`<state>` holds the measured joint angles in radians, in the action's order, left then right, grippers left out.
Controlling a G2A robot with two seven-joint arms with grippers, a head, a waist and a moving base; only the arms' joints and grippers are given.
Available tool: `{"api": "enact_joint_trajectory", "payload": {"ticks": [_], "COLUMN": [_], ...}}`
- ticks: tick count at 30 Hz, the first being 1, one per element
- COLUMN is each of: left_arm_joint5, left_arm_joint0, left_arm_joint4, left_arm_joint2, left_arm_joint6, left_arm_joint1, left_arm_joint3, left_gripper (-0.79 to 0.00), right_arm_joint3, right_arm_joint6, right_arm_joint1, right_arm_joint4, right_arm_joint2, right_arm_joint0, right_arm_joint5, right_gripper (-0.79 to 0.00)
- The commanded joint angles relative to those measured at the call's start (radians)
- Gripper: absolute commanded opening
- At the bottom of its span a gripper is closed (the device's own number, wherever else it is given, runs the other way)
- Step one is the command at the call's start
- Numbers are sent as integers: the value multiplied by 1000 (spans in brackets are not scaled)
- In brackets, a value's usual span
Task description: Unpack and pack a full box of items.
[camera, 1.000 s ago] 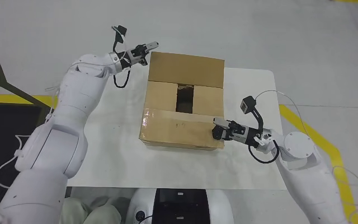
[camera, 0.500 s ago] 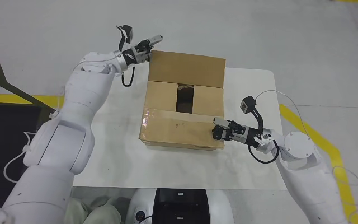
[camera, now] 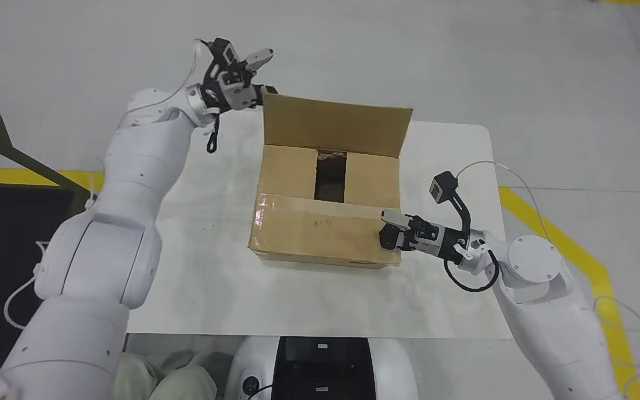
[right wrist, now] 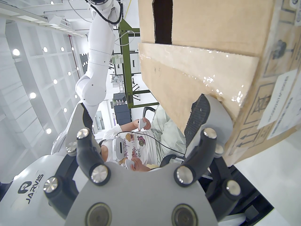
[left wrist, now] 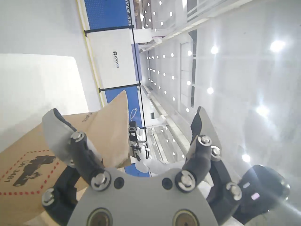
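Far flap (camera: 338, 125) tipped up, left end effector (camera: 255, 75) lifted beside it

The box (left wrist: 77, 121) carries a red-dashed diamond hazard mark (left wrist: 27, 172), black handling symbols (right wrist: 257, 118) and a white printed sticker (right wrist: 281, 97).

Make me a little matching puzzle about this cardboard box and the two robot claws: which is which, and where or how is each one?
Things:
1. left gripper
2. right gripper
3. far flap
4. near flap

Places or states:
A. lies flat, folded shut
B. open, at the far left corner of the box
C. stands up from the box
D. open, at the box's near right corner

Pairs: 1-B, 2-D, 3-C, 4-A
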<state>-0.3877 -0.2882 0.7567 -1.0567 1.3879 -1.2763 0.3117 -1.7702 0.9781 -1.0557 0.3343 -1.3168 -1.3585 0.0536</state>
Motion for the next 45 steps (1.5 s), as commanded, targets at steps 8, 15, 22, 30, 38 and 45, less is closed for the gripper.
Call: {"api": "enact_joint_trajectory", "payload": {"ticks": [8,15,22,30,38,45], "left_arm_joint5": [97,142,158,160,154,145], "left_arm_joint0": [-42,-119,-189,-231,-238,-232], "left_arm_joint4": [33,49,23,-5,7,14], "left_arm_joint2": [-41,-44,-23,6,23,36], "left_arm_joint6": [141,148,148,148,148,148], "left_arm_joint1": [26,51,90,133,156,167], "left_arm_joint3": [55,169,265,310,312,308], "left_gripper": [0,0,0,0,0,0], "right_arm_joint3": [0,0,0,-9,9,42], "right_arm_joint6": [0,0,0,-13,-9,-39], "right_arm_joint1": [0,0,0,-2,-6,-9], "right_arm_joint4": [0,0,0,21,67,84], "right_arm_joint2": [0,0,0,7,18,21], "right_arm_joint0": [0,0,0,1,61,115], "right_arm_joint5": [0,0,0,-1,1,5], "right_gripper": [0,0,0,0,0,0]}}
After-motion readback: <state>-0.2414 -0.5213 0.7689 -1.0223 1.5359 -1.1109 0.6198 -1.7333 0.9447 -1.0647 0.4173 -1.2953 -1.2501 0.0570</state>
